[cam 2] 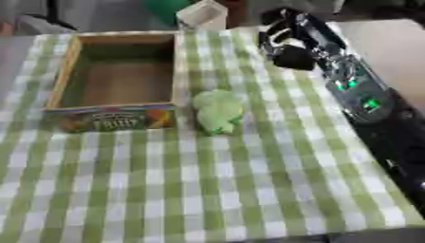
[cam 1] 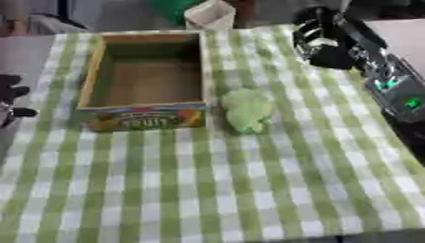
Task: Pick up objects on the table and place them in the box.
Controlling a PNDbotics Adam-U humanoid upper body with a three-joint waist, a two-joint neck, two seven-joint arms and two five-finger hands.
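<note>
Nothing's in the box (cam 1: pixel 146 83) yet, green toy (cam 1: pixel 245 110) waiting at its three o'clock, right hand (cam 2: pixel 286 47) hovering curled and empty at one o'clock.

Both my arms are out over the worktop (cam 1: pixel 249 190).
Right robot hand (cam 2: pixel 286 50) hangs beyond the box's (cam 1: pixel 145 80) far-right corner, fingers curled; left robot hand (cam 1: pixel 13 99) sits left of it.

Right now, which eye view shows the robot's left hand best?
The left eye view: the black left hand shows at the picture's left edge, beside the open cardboard box. The right eye view does not show that hand at all.
</note>
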